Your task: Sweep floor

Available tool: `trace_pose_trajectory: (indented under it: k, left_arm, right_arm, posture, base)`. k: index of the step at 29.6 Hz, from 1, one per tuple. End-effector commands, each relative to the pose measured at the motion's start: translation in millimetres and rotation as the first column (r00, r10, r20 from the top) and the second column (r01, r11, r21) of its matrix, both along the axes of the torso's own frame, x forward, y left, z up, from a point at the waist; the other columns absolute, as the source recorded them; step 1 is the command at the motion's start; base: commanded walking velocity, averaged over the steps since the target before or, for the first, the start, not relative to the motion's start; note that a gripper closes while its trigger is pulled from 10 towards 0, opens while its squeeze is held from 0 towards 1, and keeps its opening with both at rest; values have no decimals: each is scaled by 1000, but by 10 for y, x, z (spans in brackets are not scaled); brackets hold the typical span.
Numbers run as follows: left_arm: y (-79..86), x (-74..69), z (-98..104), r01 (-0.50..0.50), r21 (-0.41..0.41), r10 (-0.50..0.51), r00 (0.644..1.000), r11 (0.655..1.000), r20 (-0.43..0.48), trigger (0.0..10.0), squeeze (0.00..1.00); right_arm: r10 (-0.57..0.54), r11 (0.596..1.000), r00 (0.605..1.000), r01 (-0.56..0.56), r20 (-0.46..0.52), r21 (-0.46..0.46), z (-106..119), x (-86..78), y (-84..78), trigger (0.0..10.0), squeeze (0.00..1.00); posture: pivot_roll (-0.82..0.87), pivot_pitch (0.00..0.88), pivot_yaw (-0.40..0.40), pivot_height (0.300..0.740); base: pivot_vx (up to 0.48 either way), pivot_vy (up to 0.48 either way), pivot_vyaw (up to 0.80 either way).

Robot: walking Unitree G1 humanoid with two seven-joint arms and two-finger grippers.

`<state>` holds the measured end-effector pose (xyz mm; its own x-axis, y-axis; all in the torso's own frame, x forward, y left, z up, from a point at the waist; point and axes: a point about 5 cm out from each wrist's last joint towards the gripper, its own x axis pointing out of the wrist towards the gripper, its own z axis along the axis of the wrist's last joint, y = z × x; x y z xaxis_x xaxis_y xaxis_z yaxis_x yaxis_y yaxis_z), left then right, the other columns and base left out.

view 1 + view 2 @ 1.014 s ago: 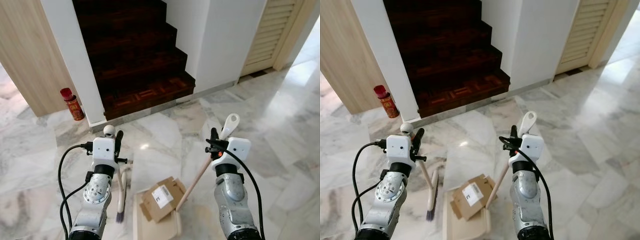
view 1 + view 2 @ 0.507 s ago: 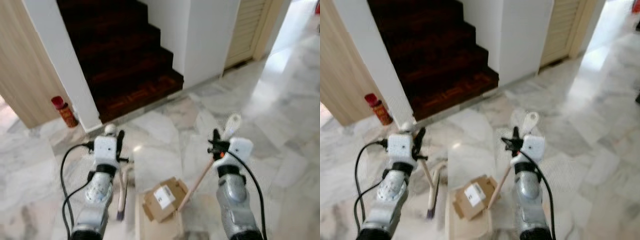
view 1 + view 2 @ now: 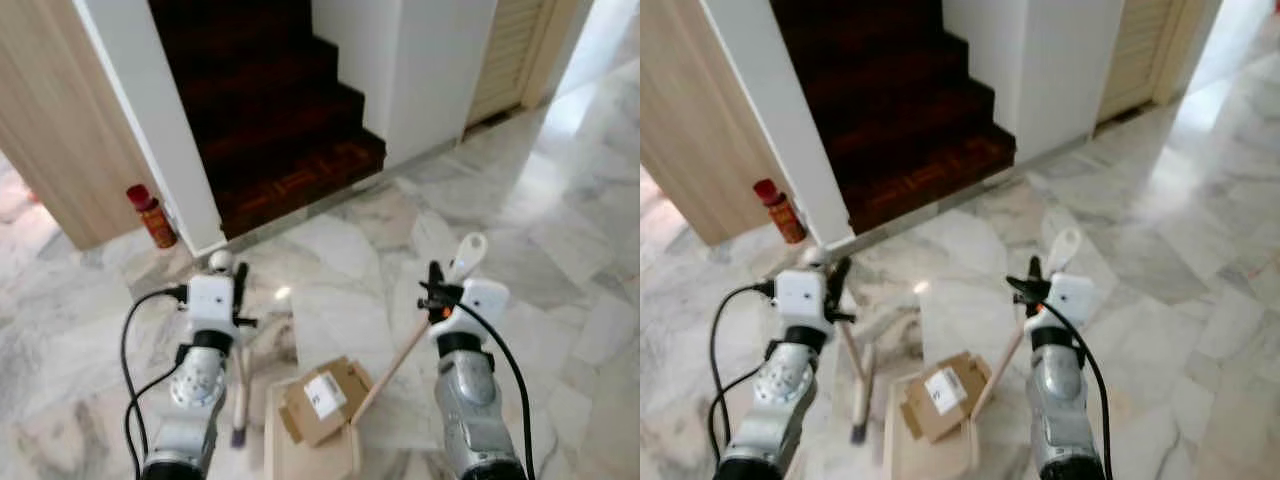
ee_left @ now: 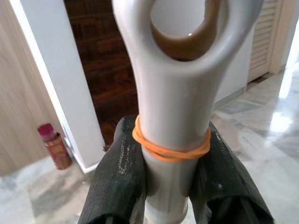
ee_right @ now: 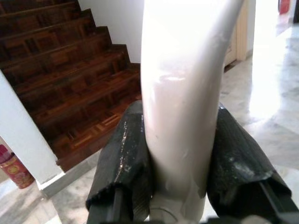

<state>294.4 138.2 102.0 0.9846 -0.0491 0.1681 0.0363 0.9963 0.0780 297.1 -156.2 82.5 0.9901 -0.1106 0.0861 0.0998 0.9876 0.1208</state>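
The left gripper (image 4: 170, 186) is closed on the white handle of a broom (image 3: 240, 395), which is clamped between its two black fingers (image 4: 119, 182); an orange rubber band (image 4: 170, 147) is wound around the handle just above the fingertips, and the handle's looped end is seen beyond them. Below this gripper the broom's shaft is angled down to the marble floor (image 3: 560, 250), where the dark bristles are touching the tiles just beside the left edge of the dustpan (image 3: 290, 455).

The right gripper (image 5: 180, 163) is closed likewise on the pale handle of the dustpan, which is pinched between both fingers (image 5: 124, 158). From this gripper a wooden shaft (image 3: 395, 365) is slanted downward and toward the left gripper's side, ending at the cream pan on the floor between the two arms. A flattened cardboard box (image 3: 322, 397) with a white label is lying in the pan, overhanging its front.

Ahead of both grippers a dark wooden staircase (image 3: 270, 100) is seen between white walls. A red can (image 3: 152, 215) is standing on the floor beyond the left gripper, at the foot of the white wall, next to a wood panel. A louvred door (image 3: 510, 50) is seen beyond the right gripper.
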Motion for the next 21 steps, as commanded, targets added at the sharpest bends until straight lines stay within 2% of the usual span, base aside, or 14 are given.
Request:
trace_pose_trajectory:
  k: [1, 21]
  left_arm:
    - [96, 14, 103, -25, 20, 24, 999, 999, 46, 10000, 0]
    - [90, 6, 97, -27, 19, 26, 999, 999, 42, 10000, 0]
  right_arm:
    - [20, 1000, 998, -20, 62, 2, 149, 54, 76, 10000, 0]
    - [22, 1000, 998, -22, 58, 2, 158, 60, 72, 10000, 0]
  posture:
    - [12, 0, 34, 740]
    - [14, 0, 31, 740]
  base:
    - [0, 315, 0]
    - [0, 316, 0]
